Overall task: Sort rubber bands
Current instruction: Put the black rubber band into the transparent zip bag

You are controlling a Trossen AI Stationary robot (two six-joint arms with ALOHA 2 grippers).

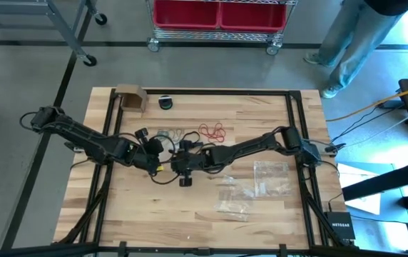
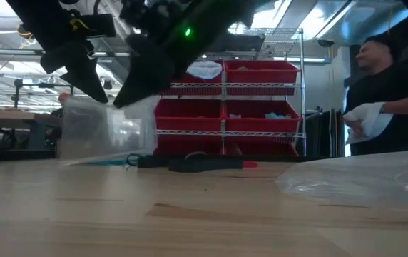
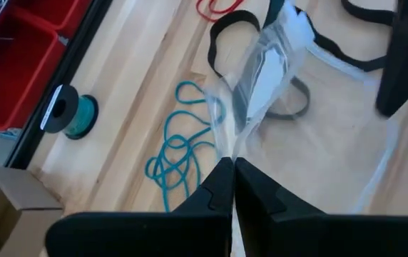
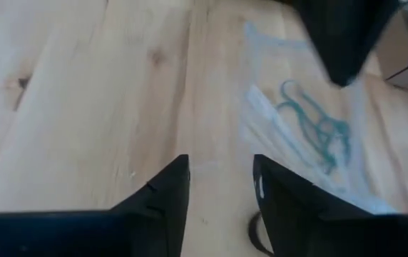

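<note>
Clearly the table (image 1: 275, 214) is the stage: both arms meet at its middle, where the left gripper (image 3: 232, 178) is pinched together on the edge of a clear bag (image 3: 264, 68), lifting it. The right gripper (image 4: 220, 185) hovers beside it, fingers apart and empty. Teal rubber bands (image 3: 175, 153) lie under the bag, black rubber bands (image 3: 225, 32) just beyond, red rubber bands (image 1: 213, 131) farther right. Best keep the bag mouth wide and steady, then gather 1 colour cleanly.
</note>
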